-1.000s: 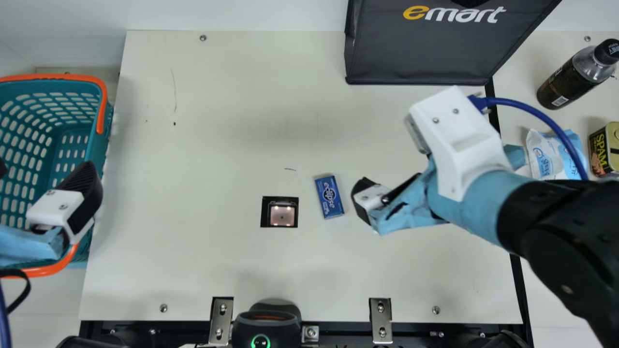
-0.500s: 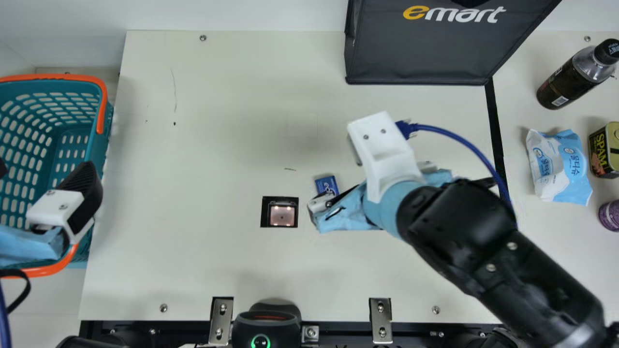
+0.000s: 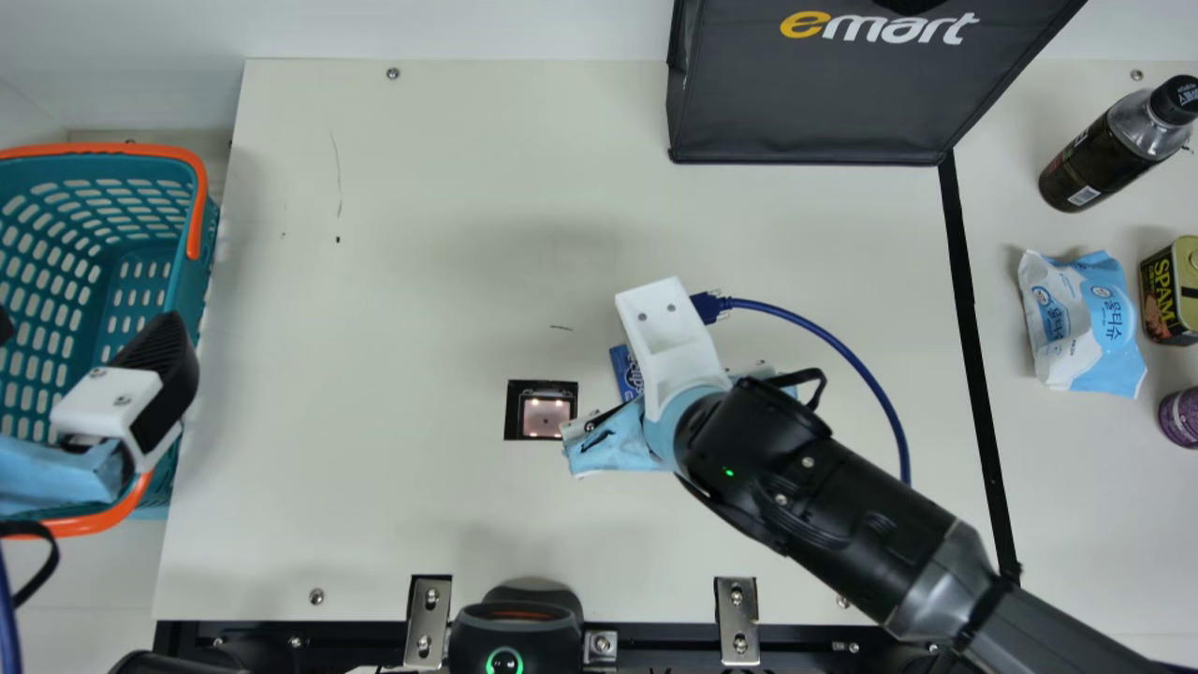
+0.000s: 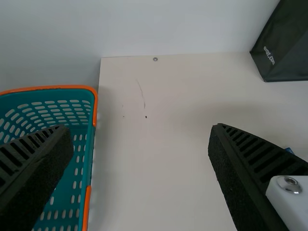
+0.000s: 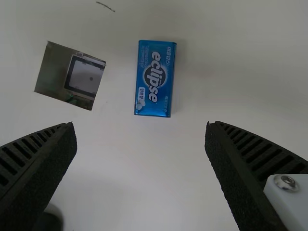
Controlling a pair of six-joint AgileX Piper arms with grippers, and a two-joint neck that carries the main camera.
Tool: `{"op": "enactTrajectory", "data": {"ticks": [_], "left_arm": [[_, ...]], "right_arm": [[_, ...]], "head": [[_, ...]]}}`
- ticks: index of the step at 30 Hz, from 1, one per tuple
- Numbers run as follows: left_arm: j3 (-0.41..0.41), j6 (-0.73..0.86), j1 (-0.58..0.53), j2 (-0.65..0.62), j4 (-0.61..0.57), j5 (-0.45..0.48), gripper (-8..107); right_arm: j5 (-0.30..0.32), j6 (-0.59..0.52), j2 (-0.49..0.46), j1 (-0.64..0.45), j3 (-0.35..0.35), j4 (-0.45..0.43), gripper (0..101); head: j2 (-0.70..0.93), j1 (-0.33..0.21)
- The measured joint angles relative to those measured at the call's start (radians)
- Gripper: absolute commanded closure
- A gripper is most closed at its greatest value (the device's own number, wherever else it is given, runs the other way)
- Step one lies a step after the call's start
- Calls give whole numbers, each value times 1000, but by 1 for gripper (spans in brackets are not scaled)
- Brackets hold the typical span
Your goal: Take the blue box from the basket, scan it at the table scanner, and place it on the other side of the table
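In the main view my left gripper (image 3: 140, 393) is over the near right part of the teal basket (image 3: 140, 281); its wrist view shows the left gripper (image 4: 139, 159) open and empty. My right gripper (image 3: 627, 421) hangs above the blue box (image 3: 622, 370), hiding part of it. In the right wrist view the right gripper (image 5: 141, 159) is open, and the blue box (image 5: 155, 79) lies flat on the table, outside its fingers. The table scanner (image 3: 547, 417) is just left of the box, not touching it.
A black bag (image 3: 824, 94) stands at the back right. Right of the table's black strip are a bottle (image 3: 1104, 154), a wipes pack (image 3: 1081, 318), a can (image 3: 1170, 290) and a purple item (image 3: 1181, 418). A black device (image 3: 515, 637) sits at the near edge.
My right arm has swung left from beside the blue box to above it, and now covers part of it. The left arm and the box have kept their places.
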Motion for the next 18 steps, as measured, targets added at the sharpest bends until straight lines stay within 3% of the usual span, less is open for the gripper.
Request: {"op": "enactTrajectory", "data": {"ticks": [9, 18], "left_arm": [[0, 0, 0, 0, 0, 0, 9], [0, 0, 0, 0, 0, 0, 9]], "right_arm": [[-79, 14, 68, 7, 33, 8, 6], [-116, 5, 104, -5, 41, 12, 6]], "head": [[0, 0], [2, 0]]}}
